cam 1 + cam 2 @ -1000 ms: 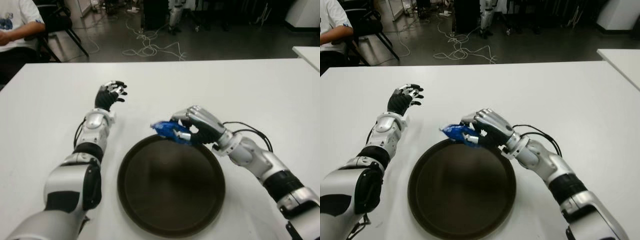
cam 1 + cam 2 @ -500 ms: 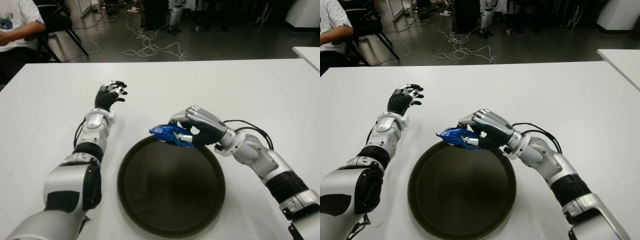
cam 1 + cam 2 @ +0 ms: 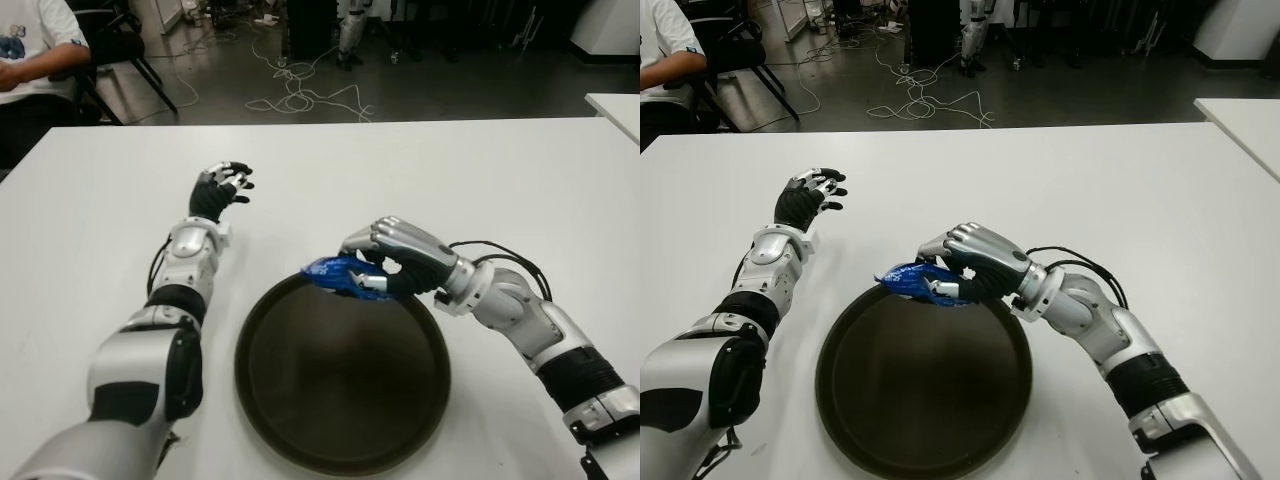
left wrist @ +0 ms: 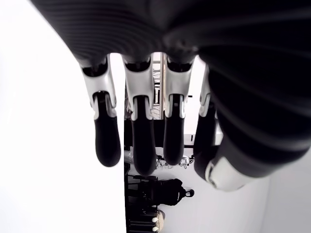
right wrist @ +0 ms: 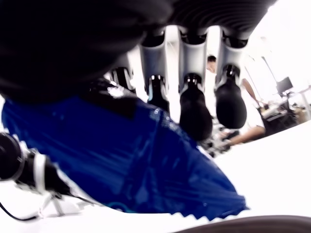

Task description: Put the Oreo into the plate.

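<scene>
One Oreo pack (image 3: 340, 273) in right hand (image 3: 400, 258), over one plate (image 3: 341, 462).

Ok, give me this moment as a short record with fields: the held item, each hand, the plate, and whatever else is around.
held item: blue crinkly Oreo packet, over the plate's far rim
right hand: right hand shut on the packet
left hand: left hand empty, fingers spread, left of the plate and farther back
plate: round dark brown plate on the white table, nothing in it
background: seated person far left
</scene>
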Controlling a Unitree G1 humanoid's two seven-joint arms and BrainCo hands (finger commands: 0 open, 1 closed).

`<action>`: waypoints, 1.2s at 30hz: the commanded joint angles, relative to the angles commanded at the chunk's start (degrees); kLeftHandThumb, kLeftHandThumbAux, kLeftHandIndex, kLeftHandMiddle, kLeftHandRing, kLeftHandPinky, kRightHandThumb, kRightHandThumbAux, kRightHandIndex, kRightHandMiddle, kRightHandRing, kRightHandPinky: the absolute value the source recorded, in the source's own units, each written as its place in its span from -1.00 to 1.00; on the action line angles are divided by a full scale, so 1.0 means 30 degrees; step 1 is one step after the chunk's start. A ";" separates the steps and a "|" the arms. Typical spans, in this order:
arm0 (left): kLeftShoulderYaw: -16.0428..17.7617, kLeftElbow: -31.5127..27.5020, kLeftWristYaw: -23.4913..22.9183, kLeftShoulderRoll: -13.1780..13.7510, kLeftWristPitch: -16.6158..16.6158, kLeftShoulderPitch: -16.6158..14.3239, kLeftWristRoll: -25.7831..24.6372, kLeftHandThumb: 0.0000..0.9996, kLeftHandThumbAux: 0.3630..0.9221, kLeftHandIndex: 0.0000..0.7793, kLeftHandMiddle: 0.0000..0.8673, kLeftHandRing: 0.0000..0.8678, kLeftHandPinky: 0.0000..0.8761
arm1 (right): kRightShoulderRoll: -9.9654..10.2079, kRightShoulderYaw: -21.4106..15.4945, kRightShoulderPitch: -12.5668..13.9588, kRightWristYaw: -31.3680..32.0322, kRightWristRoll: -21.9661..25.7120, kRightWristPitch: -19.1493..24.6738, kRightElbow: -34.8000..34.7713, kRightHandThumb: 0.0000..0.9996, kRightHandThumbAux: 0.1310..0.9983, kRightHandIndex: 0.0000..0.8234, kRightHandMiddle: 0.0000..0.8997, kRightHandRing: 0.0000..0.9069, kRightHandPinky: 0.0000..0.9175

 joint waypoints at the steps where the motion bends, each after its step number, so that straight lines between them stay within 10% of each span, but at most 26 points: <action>1: 0.0026 -0.0003 -0.0015 -0.0008 0.0003 0.0000 -0.0031 0.35 0.28 0.03 -0.18 -0.06 0.11 | 0.0165 0.0039 -0.0079 -0.0311 -0.0279 0.0057 0.0354 0.36 0.39 0.04 0.56 0.56 0.54; 14: 0.0075 -0.0009 -0.0115 -0.0066 -0.0154 0.0050 -0.0053 0.34 0.29 0.03 -0.18 -0.08 0.07 | 0.1602 0.0456 -0.0655 -0.3038 -0.1523 -0.0701 0.3376 0.37 0.38 0.04 0.60 0.60 0.55; 36: 0.0037 -0.0053 -0.0084 -0.0105 -0.0274 0.0075 -0.0025 0.35 0.28 0.03 -0.15 -0.04 0.09 | 0.2581 0.0466 -0.0489 -0.1469 0.0598 -0.1618 0.4586 0.34 0.42 -0.01 -0.48 -0.59 -0.59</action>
